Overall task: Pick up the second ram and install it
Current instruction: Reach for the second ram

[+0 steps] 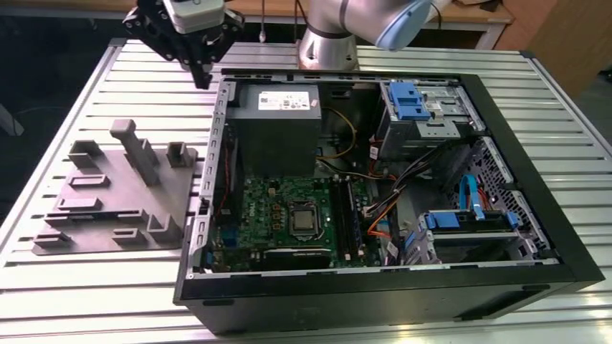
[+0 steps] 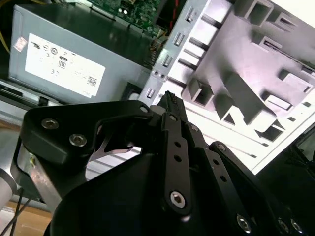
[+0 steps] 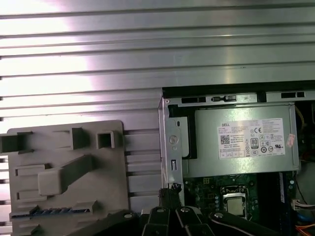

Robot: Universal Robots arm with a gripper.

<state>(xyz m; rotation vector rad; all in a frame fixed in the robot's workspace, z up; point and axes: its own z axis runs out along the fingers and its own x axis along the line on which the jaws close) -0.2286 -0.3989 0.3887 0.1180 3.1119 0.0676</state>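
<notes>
The second ram [image 3: 49,212] is a dark blue stick standing on its long edge in a slot of the grey tray [image 3: 64,147], seen in the first wrist view. My gripper [image 1: 201,80] hangs high over the back of the table, near the far corner of the open computer case [image 1: 383,287] on the exterior view's left. Its fingers come together at one tip in both wrist views, gripper [image 2: 169,97] and gripper [image 3: 170,189], shut with nothing between them. The green motherboard [image 1: 277,208] lies inside the case, with long memory slots [image 1: 346,215] beside its silver chip.
The grey power-supply box [image 1: 275,129] fills the case's back left. Drive cages with blue clips [image 1: 421,107] and loose cables [image 1: 383,215] take up the case's right side. The tray [image 1: 115,193] carries several upright blocks. The ribbed metal table [image 1: 57,287] runs all around.
</notes>
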